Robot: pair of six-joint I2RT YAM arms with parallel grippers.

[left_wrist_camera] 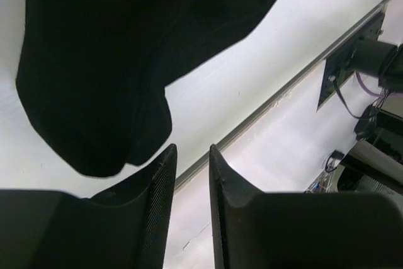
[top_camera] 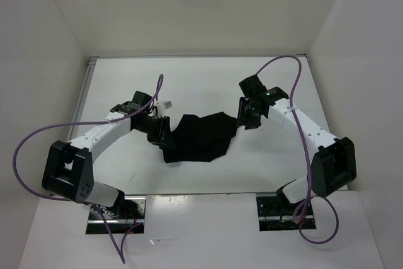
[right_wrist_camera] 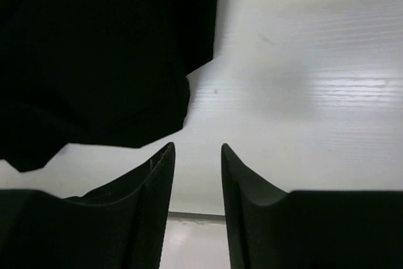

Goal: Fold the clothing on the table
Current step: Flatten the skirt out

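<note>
Black clothing (top_camera: 201, 138) lies crumpled on the worktop (top_camera: 208, 86); wrist views alone show the left hand (left_wrist_camera: 192, 149) and right hand (right_wrist_camera: 197, 147) slightly parted, empty.

From high on the near side of the clothing (top_camera: 200, 138), we look down over the whole table (top_camera: 208, 80). Our left wrist view sits close and low just left of the clothing, our right wrist view just right of it, both facing down. All three share the clothing's edges.
</note>
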